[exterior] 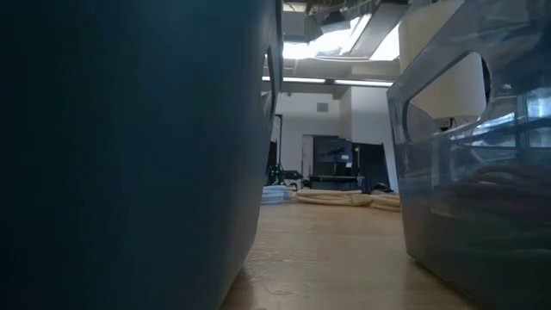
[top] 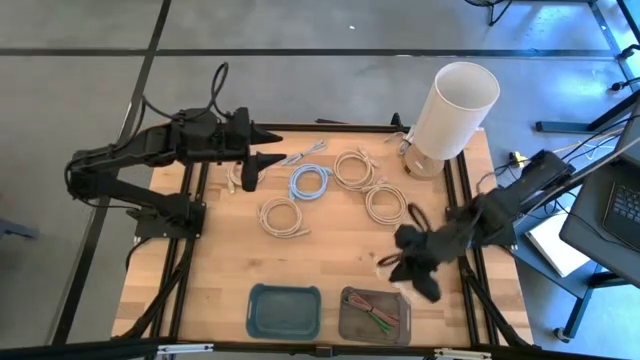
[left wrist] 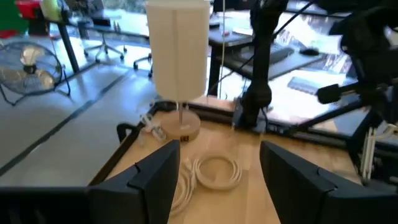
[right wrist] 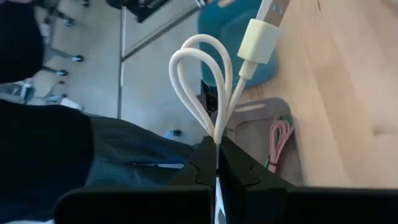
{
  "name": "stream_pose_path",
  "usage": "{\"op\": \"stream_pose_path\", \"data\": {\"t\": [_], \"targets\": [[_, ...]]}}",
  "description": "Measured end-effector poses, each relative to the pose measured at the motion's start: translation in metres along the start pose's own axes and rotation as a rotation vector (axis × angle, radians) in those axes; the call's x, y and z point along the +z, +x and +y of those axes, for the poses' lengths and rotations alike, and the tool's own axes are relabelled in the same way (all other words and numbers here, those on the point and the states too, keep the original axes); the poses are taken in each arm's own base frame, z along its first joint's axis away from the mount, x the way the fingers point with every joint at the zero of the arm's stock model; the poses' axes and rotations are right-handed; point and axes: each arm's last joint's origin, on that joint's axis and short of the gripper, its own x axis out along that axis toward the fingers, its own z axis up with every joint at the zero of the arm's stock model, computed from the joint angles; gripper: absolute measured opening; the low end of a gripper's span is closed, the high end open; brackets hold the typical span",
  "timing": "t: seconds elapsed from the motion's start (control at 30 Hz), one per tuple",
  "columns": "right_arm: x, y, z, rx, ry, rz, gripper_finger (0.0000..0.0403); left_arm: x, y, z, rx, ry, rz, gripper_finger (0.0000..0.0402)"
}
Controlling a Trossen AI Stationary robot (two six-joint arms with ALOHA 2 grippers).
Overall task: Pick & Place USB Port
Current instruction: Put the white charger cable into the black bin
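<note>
My right gripper [right wrist: 216, 146] is shut on a white USB cable [right wrist: 199, 74]. The cable's loops and its cream-collared metal plug [right wrist: 272, 9] stick out past the fingertips. In the high view this gripper [top: 398, 262] hangs over the table just beyond the grey tray [top: 375, 313], which holds pink and green cables [right wrist: 280, 140]. My left gripper [top: 272, 148] is open at the table's far left, above the wood. Its fingers [left wrist: 155, 180] frame a cream cable coil [left wrist: 217, 171] that lies flat on the table. My right gripper pinches the white cable where its bent strands run together [right wrist: 216, 132], several strands between the two fingers. Two loops and the plug end fan out beyond the fingertips. The cable is lifted clear of the table.
A blue tray [top: 285, 310] sits left of the grey tray at the near edge. A blue coil [top: 310, 182] and cream coils [top: 283, 217] [top: 385, 203] lie mid-table. A tall white cylinder on a wooden base [top: 450, 115] stands at the far right corner. Bare wood lies between coils and trays.
</note>
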Motion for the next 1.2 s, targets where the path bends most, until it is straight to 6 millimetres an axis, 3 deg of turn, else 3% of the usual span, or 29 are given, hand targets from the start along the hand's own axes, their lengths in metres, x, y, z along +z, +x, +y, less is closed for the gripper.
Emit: {"op": "stream_pose_path", "data": {"t": [0.2,0.47,0.63,0.9,1.2], "targets": [[-0.019,0.045,0.011,-0.082,0.047,0.042,0.0000,-0.006,-0.007,0.002,0.006,0.035,0.057,0.0212],[-0.042,0.113,0.000,-0.229,0.051,0.216,0.0000,-0.006,-0.007,0.002,0.005,0.079,0.064,0.0216],[-0.052,0.143,-0.009,-0.285,0.046,0.301,0.0000,-0.006,-0.007,0.002,0.005,0.086,0.064,0.0212],[-0.051,0.166,-0.022,-0.332,0.043,0.319,0.0000,-0.006,-0.007,0.002,0.004,0.094,0.056,0.0216],[-0.044,0.170,-0.023,-0.278,0.044,0.329,0.0000,-0.005,-0.008,0.002,0.023,0.120,0.051,0.0216]]}}
